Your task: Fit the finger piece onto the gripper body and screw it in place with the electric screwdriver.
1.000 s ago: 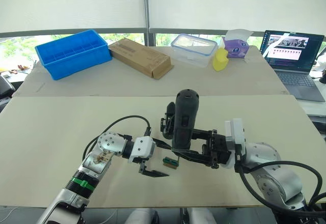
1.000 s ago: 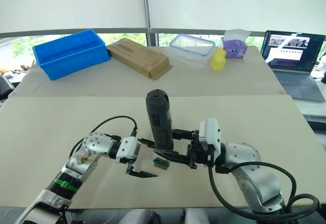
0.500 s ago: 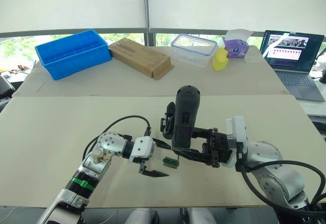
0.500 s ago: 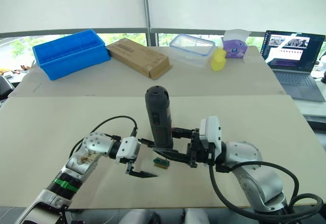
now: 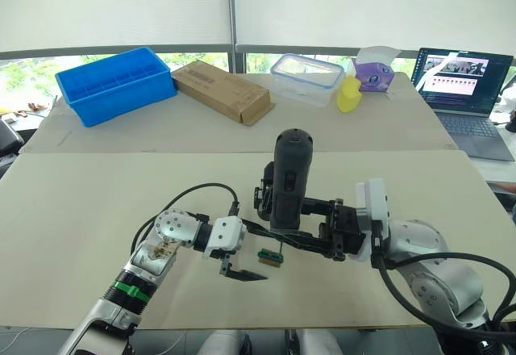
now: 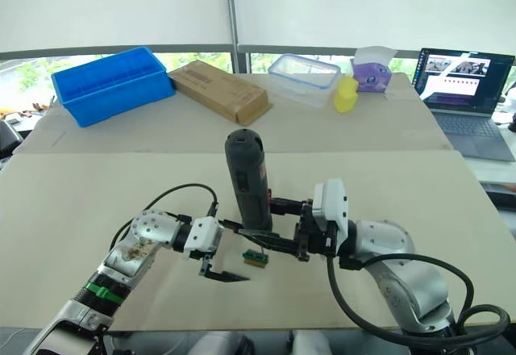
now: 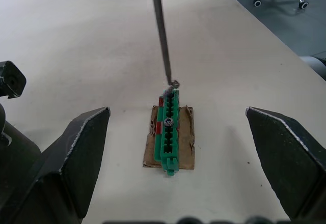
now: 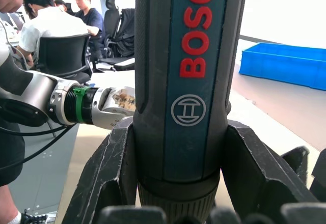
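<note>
My right gripper (image 5: 300,239) is shut on the electric screwdriver (image 5: 288,179), a dark thick cylinder held upright above the near table. In the right wrist view its fingers (image 8: 111,175) clamp the screwdriver (image 8: 189,76). The thin bit (image 7: 161,30) points down, and its tip meets a screw at the far end of a small green-and-brown block (image 7: 169,130). My left gripper (image 7: 177,113) is open, with a finger on either side of that block (image 5: 270,256). A black chunky part, the gripper body (image 5: 263,194), shows partly behind the screwdriver. The finger piece is in view.
On the far table stand a blue bin (image 5: 113,85), a cardboard box (image 5: 222,90), a clear lidded container (image 5: 306,77), a yellow object (image 5: 348,95) and a purple tissue box (image 5: 373,73). A laptop (image 5: 463,89) sits at the far right. People sit in chairs (image 8: 56,25) in the background.
The right gripper has shifted the screwdriver slightly up. The left gripper and the green block have not moved.
</note>
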Available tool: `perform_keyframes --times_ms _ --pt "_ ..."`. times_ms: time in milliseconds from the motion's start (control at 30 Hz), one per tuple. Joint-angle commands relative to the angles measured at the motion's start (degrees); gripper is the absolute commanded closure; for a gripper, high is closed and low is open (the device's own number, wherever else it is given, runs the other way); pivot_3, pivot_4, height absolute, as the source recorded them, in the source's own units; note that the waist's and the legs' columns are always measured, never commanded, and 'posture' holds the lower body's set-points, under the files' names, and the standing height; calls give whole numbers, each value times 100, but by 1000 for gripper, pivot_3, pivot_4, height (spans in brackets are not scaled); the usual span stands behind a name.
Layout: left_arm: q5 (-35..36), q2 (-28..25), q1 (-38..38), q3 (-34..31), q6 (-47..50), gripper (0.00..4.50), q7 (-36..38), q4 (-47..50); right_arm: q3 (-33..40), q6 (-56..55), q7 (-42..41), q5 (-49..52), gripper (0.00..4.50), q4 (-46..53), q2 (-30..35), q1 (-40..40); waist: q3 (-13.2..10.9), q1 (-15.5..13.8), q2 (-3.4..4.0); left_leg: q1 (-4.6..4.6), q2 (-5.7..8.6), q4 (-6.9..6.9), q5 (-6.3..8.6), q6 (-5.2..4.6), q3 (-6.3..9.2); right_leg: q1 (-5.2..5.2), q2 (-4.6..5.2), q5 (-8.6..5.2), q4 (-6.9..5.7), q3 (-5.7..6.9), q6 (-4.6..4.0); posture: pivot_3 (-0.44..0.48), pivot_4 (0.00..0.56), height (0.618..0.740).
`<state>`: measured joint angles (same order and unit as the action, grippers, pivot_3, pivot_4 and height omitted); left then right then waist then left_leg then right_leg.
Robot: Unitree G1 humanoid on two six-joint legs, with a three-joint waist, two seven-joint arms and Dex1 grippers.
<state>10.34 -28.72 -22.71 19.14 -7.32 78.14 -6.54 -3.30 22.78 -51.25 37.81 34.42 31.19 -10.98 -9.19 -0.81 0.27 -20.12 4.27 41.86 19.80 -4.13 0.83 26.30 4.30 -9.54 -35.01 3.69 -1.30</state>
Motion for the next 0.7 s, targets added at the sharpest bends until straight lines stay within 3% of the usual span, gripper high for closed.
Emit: perform_keyframes --times_ms 33,700 --pt "36 9 -64 5 -36 0 -20 160 144 -11 32 270 2581 228 -14 -99 0 -7 0 0 0 0 0 0 1 0 0 0 0 1 0 0 150 740" --pt "19 20 -63 35 -54 0 -23 135 251 219 128 549 2581 252 165 -19 0 -2 -1 -1 0 0 0 -1 1 0 0 0 0 0 0 0 150 740"
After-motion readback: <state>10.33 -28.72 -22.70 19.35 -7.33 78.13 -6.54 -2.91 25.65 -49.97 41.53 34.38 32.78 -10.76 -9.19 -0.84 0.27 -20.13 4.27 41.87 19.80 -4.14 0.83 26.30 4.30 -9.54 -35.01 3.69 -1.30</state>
